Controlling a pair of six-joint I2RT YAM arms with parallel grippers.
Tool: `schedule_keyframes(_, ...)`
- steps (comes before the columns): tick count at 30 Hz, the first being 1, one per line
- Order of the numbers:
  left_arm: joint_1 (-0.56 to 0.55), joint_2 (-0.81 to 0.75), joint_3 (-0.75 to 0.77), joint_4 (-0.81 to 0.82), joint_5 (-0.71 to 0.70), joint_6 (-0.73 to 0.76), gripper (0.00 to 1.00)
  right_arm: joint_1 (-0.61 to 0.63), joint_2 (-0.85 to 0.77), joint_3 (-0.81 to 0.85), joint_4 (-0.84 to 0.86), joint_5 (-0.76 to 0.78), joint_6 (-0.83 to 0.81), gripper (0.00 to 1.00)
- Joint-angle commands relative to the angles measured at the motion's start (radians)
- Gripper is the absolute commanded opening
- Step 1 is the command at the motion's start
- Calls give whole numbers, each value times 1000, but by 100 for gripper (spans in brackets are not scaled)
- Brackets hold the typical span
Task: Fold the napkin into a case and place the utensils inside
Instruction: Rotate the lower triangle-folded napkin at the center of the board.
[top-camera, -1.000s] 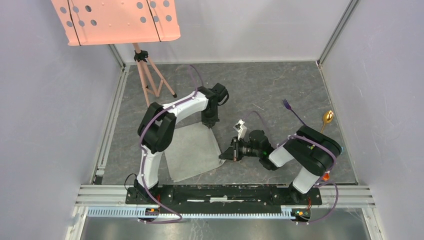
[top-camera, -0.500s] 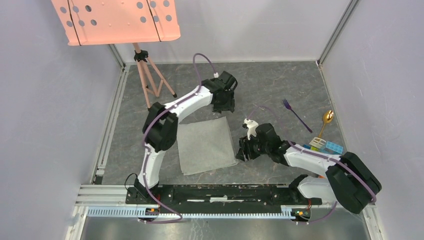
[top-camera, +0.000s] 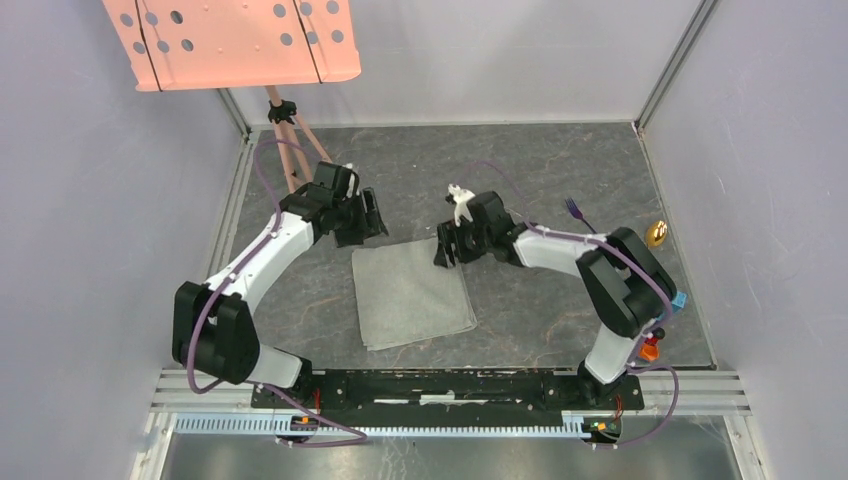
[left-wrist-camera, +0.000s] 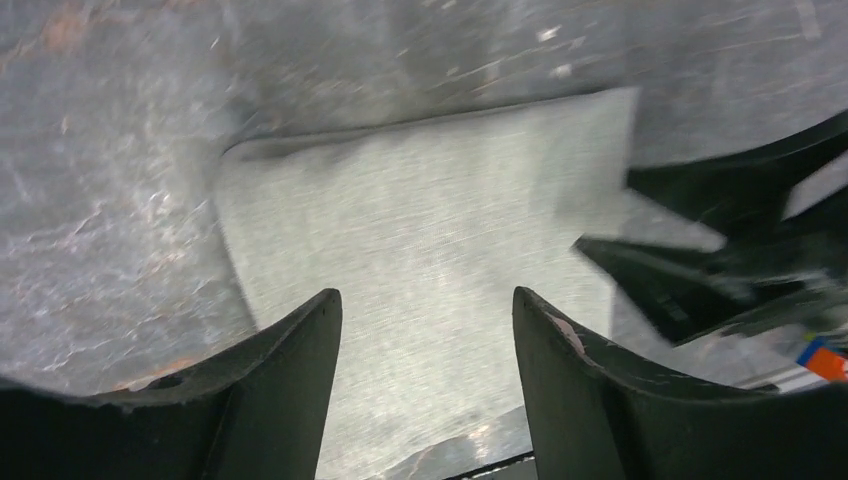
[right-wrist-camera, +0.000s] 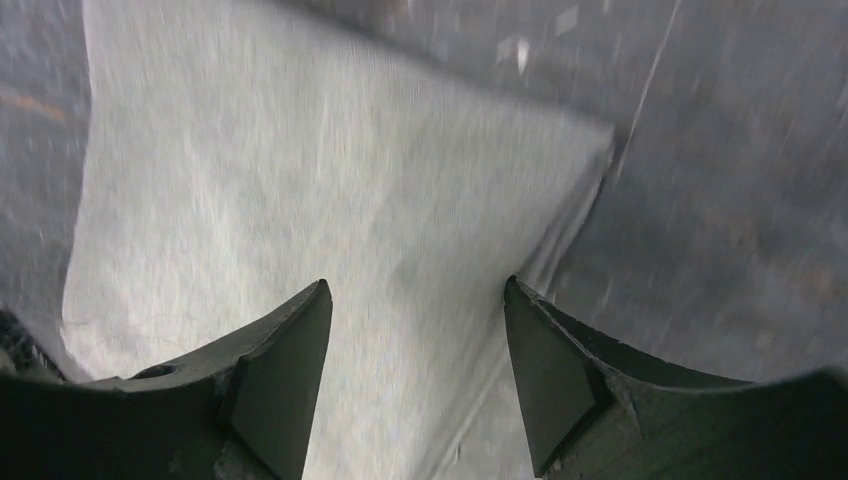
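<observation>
**Top view.** The light grey cloth napkin (top-camera: 412, 292) lies flat as a folded rectangle near the middle of the dark grey marbled bench (top-camera: 560, 160). Its near edge stops short of the front metal rail (top-camera: 450, 385), and bare bench runs along all four of its sides. The left pincer (top-camera: 368, 220) hangs just past the far left corner and the right pincer (top-camera: 443, 250) at the far right corner. Both have their fingers apart and hold nothing. Pale walls close in three sides. A salmon-pink perforated panel (top-camera: 230, 40) stands on a pink tripod (top-camera: 290, 150) in the far left corner. Well to the right of the cloth, the thin purple plastic fork (top-camera: 574, 209) shows only its tines and the upper part of its handle, because the right arm covers the rest. Only the gold bowl of the spoon (top-camera: 657, 234) can be seen.

**Left wrist view.** This view is blurred. The two dark fingers (left-wrist-camera: 290, 380) stand apart with the napkin spread below them. Its far edge and one rounded corner are visible against the bench, and the right pincer is a dark smear at the right.

**Right wrist view.** The fingers (right-wrist-camera: 560, 380) are apart over the cloth, and one corner of the cloth shows ahead. I cannot tell whether they touch it.
</observation>
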Motion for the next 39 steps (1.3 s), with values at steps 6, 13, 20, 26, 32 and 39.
schedule_keyframes(6, 79, 48, -95, 97, 81, 51, 58, -8, 164, 254, -77, 190, -92, 67)
schedule_keyframes(13, 82, 94, -159, 216, -39, -66, 40, -33, 190, 268, -85, 205, -108, 63)
schedule_keyframes(20, 95, 145, -186, 255, -123, -110, 29, -59, 231, 276, -47, 159, -115, 51)
schedule_keyframes(26, 106, 173, -222, 288, -176, -128, 24, -67, 253, 268, -42, 178, -117, 41)
schedule_keyframes(32, 107, 250, -238, 324, -238, -137, 19, -86, 264, 244, -41, 209, -131, 30)
schedule_keyframes(39, 107, 242, -243, 309, -305, -163, 15, -105, 265, 259, -92, 342, -205, 22)
